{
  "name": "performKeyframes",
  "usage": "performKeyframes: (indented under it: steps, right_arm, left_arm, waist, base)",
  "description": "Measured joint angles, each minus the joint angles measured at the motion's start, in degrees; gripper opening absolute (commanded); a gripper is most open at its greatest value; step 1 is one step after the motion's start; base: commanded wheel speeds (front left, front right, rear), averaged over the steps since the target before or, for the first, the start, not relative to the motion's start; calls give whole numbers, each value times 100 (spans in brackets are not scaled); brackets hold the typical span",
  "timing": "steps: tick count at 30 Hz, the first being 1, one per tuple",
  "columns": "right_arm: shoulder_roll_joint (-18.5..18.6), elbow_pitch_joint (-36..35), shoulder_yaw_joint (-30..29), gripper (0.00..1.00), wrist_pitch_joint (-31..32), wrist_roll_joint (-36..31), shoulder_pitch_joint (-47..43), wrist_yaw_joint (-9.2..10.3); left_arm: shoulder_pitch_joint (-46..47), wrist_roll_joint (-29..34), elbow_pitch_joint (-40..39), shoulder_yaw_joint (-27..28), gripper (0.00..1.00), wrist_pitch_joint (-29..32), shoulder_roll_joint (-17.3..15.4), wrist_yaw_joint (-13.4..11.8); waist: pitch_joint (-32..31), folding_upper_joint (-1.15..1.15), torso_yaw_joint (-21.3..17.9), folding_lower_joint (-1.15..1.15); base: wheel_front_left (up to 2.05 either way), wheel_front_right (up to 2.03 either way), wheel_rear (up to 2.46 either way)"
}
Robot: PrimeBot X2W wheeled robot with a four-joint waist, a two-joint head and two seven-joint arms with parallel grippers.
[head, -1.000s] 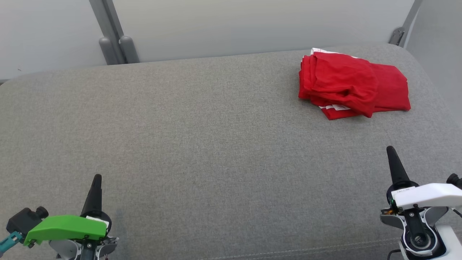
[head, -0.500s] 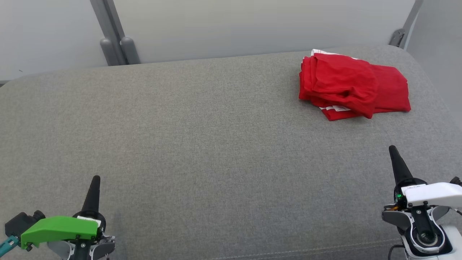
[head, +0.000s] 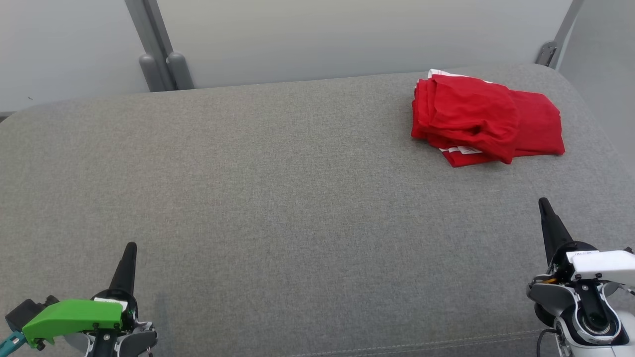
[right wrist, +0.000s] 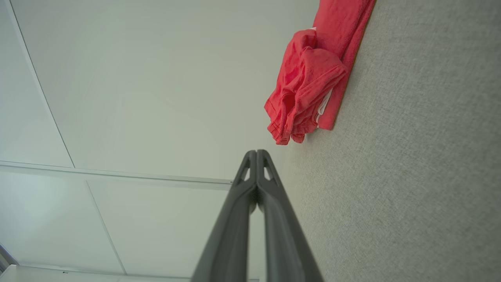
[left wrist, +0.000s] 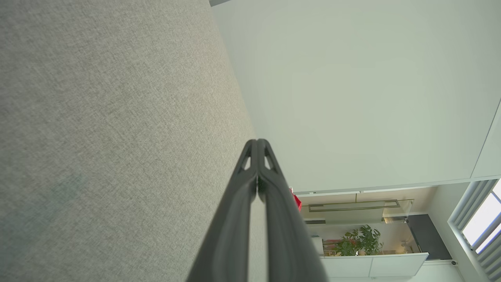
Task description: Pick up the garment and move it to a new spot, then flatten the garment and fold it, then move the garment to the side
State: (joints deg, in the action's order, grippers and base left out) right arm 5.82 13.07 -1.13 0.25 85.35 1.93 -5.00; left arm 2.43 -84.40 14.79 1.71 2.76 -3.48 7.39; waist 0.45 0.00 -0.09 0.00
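Though bunched rather than neat, the red garment lies folded in a thick pile on the grey fabric cushion. It is well ahead of the right claw and a little to the robot's left of its tip, with bare cushion between the two. White trim peeks from the edge of the pile nearest that claw, and a rumpled upper layer drapes over the flatter layers beneath. From the right wrist, the pile sits beyond the fingertips; its hemmed corner is the closest part and is not touching them. The right claw is fully closed, its two dark fingers pressed together along their length, and it grips nothing. A white cover sits on the wrist behind it. Far across the cushion from the garment, the left claw is likewise pinched closed and empty, its fingers meeting at the tip in the left wrist view, with a green cover behind it. Both claws point toward the cushion's far edge, where a pale wall panel rises and two grey posts stand ahead of the left claw. From the left wrist, a sliver of red cloth shows just beside the fingers, and a potted plant stands in the room beyond.
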Motion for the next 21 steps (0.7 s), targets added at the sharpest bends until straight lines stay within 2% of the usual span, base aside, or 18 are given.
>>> performKeyframes:
  steps: [14,21]
  right_arm:
    - [-41,180,-190,0,234,985,64,-154]
    - [-45,210,-199,0,234,1002,107,-154]
  left_arm:
    - [79,-799,45,148,0,231,44,0]
    - [80,-805,52,156,0,231,55,0]
  waist:
    - [-26,0,11,0]
    - [-27,0,11,0]
  base:
    - [0,0,0]
    - [0,0,0]
